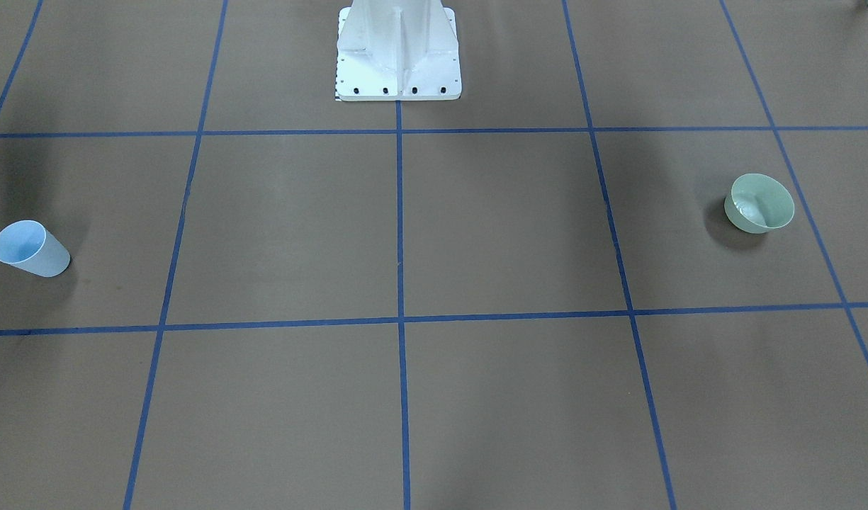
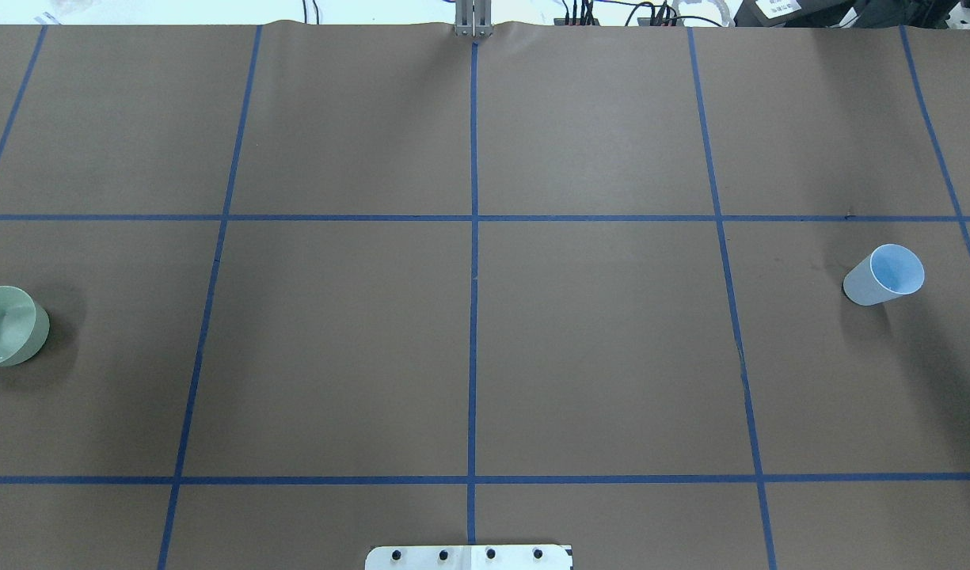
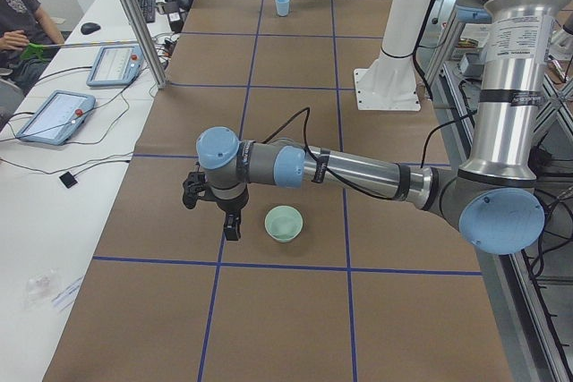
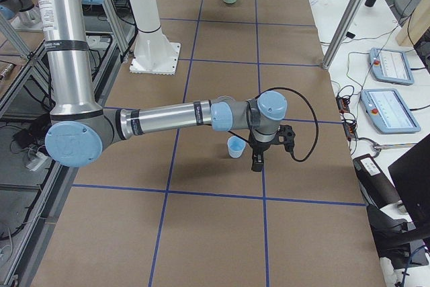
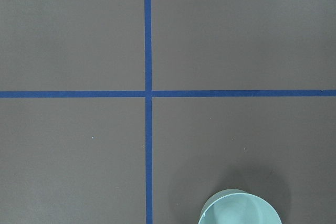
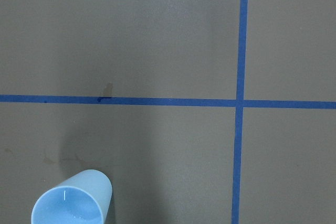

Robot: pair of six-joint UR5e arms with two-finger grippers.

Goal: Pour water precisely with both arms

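A light blue cup (image 1: 31, 248) stands upright on the brown table, on my right side (image 2: 885, 275). A pale green bowl (image 1: 759, 203) stands on my left side (image 2: 5, 326). My left arm (image 3: 358, 170) reaches out high, and its gripper (image 3: 231, 228) hangs just beside the bowl (image 3: 284, 223). My right arm (image 4: 168, 117) reaches out, and its gripper (image 4: 257, 162) hangs just beside the cup (image 4: 236, 146). I cannot tell whether either gripper is open or shut. The right wrist view shows no water inside the cup (image 6: 72, 203). No stream shows.
The white bolted pedestal (image 1: 398, 53) stands at the robot's edge of the table. Blue tape lines (image 2: 473, 237) divide the brown surface into squares. A seated person (image 3: 20, 15) and tablets (image 3: 55, 115) are at a side desk. More tablets (image 4: 390, 109) lie at the other side.
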